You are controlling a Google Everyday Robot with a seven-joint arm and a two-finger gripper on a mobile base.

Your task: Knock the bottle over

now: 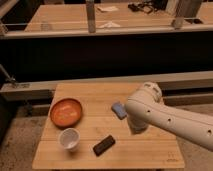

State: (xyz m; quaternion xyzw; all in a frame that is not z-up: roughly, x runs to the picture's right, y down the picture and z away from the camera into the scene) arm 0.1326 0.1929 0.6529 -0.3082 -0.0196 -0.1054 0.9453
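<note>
Right now the white arm (170, 117) reaches in from the right over the wooden table (90, 92), and its rounded end sits well to the right of the orange bowl (66, 111). You cannot see the gripper itself: it is hidden behind that rounded end, on the far side of the arm from the bowl or beneath it, so you cannot tell whether it is released, clenched or grasping anything. Just under the arm's rounded end, right of the bowl and a little nearer the front edge, a pale translucent shape pokes out, and it looks like the bottle (136, 125); only part of it shows, so you cannot say for sure whether it stands upright or whether the arm touches it. Between the bowl and that shape, nearer the arm, a small blue object (118, 109) lies flat on the wood, just beside the arm's rounded end. In front of the bowl, close to it, the white cup (69, 138) stands upright with its mouth up. Front-right of the bowl, a little right of the cup and apart from it, a dark bar (103, 145) lies at a slant.
</note>
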